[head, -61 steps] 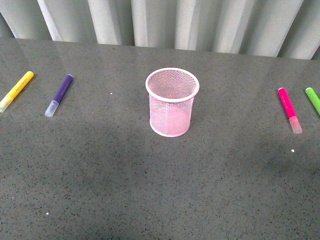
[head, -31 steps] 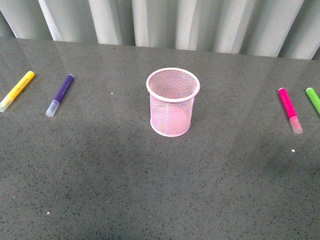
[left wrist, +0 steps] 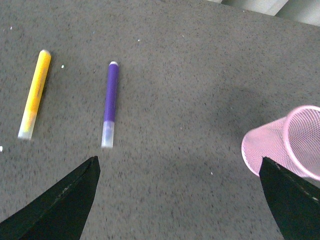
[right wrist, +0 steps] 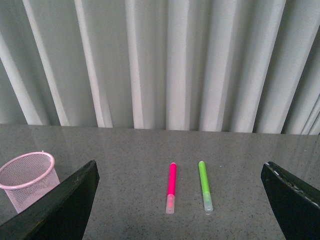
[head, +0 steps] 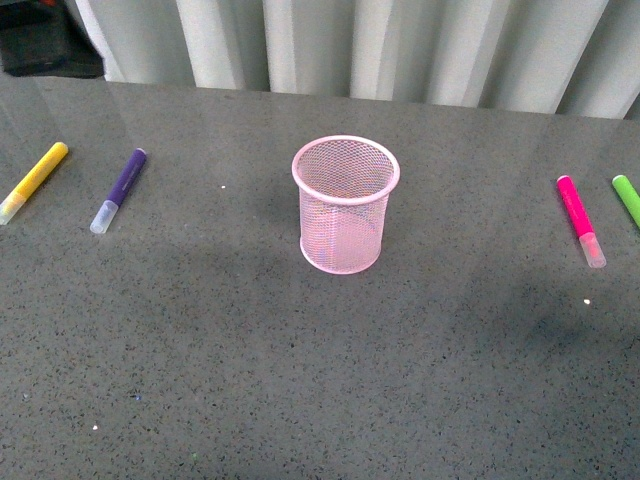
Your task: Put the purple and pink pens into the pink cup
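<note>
Pink cup (head: 345, 205) stands upright and empty near the middle of the grey table (head: 300, 390), its mouth open to the top. As thin wire mesh it is probably very light, so a pen knocking its rim could tip it or slide it; each pen should go in from straight above.

Left gripper (left wrist: 177, 165) hangs over the table with its fingers spread wide and nothing between them. Right gripper (right wrist: 179, 167) is likewise spread and empty.

Purple pen (head: 118, 190) lies flat well to the cup's left, near the yellow marker (head: 33, 182) but not touching it, pale cap towards the robot. Pink pen (head: 580, 220) lies flat well to the cup's right, just beside the green marker (head: 627, 198), also cap-near.

Both pens look light, stiff and smooth, and being round they may roll if nudged. The best hold is judged to be across the coloured barrel near its middle, away from the cap, which could slip off.
</note>
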Robot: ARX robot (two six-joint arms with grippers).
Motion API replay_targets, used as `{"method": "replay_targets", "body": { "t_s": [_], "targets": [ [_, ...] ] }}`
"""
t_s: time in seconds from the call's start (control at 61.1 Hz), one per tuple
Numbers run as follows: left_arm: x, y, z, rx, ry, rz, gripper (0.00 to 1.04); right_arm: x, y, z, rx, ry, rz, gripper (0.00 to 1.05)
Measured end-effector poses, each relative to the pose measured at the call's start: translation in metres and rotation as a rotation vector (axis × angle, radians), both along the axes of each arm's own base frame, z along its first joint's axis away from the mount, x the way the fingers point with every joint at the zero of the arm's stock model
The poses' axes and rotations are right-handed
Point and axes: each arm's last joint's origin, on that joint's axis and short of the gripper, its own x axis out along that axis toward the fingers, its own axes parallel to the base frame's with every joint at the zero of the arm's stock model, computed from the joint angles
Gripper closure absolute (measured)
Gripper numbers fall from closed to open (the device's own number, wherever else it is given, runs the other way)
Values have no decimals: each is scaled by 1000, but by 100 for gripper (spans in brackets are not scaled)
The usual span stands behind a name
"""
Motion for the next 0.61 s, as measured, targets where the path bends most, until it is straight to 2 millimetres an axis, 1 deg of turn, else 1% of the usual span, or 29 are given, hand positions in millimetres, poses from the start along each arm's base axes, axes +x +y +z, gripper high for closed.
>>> {"method": "replay_targets", "body": {
  "t_s": [0.065,0.131,0.36,0.442,0.605],
  "targets": [
    [19,-6,-5,39,30,-45,7,0,0,0,0,0,0,7],
    [37,-11,-18,86,93,-84,7,0,0,0,0,0,1,7],
    [70,-13,-56,144,208,-127,7,0,0,0,0,0,1,7],
    [81,-10,-64,158,223,-129,7,0,0,0,0,0,0,7],
    [103,-2,-67,174,211,-118,7,0,0,0,0,0,0,7]
  ]
}}
